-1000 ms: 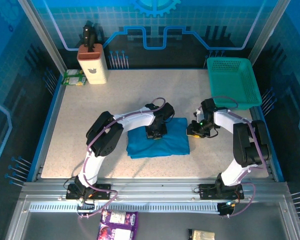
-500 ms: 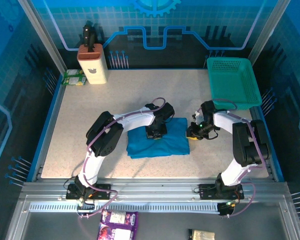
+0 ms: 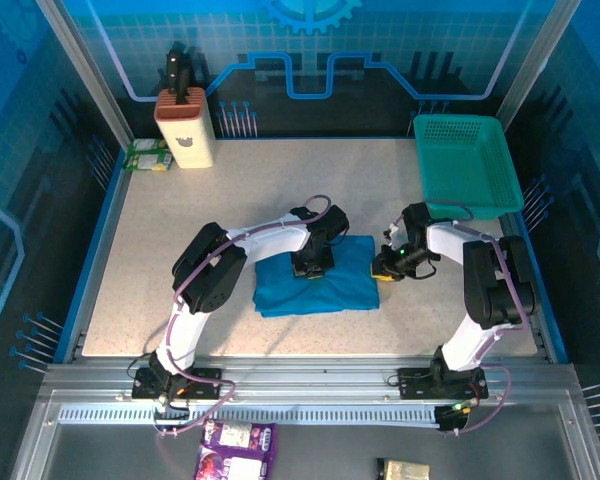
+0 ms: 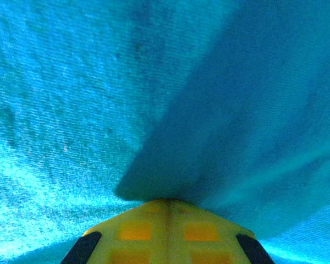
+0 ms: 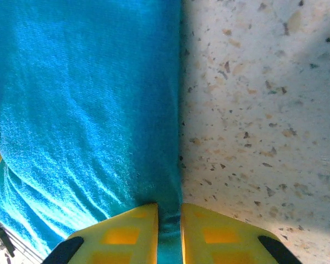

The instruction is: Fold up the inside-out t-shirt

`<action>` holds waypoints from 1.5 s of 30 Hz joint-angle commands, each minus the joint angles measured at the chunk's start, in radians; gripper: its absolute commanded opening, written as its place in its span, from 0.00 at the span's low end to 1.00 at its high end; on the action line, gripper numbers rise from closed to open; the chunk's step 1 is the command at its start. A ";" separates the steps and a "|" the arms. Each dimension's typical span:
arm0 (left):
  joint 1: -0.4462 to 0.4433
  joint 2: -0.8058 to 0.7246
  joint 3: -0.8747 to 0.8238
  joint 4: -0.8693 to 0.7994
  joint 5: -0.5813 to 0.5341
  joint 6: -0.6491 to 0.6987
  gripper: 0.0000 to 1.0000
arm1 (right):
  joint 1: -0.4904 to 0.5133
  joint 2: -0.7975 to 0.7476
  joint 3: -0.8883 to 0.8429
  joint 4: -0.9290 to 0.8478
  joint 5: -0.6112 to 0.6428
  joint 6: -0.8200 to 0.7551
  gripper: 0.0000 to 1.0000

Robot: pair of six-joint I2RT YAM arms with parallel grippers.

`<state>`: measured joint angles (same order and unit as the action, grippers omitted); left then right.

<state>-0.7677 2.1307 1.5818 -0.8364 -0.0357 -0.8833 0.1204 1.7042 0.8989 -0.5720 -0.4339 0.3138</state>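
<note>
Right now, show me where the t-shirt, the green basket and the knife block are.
t-shirt (image 3: 320, 292), top view, middle of the folded blue cloth.
green basket (image 3: 467, 160), top view, its mesh floor.
knife block (image 3: 185, 135), top view, its front face.

The t-shirt (image 3: 315, 282) is plain blue, with no print. The bench (image 3: 230, 200) is pale beige with little dark and brown specks. The basket (image 3: 470, 165) is teal-green mesh. The left pincer (image 4: 168, 206) and right pincer (image 5: 169, 209) are yellow with black corners. The knife block (image 3: 187, 135) is cream with a brown top.
</note>
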 commanded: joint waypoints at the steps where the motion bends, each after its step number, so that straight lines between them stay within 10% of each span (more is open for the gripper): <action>1: 0.000 0.058 -0.042 -0.029 0.028 0.021 0.00 | -0.020 0.011 0.018 -0.019 -0.049 -0.019 0.23; 24: 0.003 -0.078 -0.057 -0.011 -0.007 0.021 0.00 | -0.039 -0.023 0.016 -0.022 0.002 -0.023 0.00; 34: 0.004 -0.022 -0.045 -0.011 0.036 0.023 0.00 | -0.031 -0.032 0.014 -0.023 -0.092 -0.013 0.40; 45: 0.004 -0.008 -0.045 -0.015 0.034 0.025 0.00 | -0.024 0.043 0.047 -0.038 -0.112 -0.010 0.40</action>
<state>-0.7677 2.0937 1.5360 -0.8108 -0.0219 -0.8806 0.0990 1.7363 0.9188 -0.5804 -0.5114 0.3088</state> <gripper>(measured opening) 0.051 0.403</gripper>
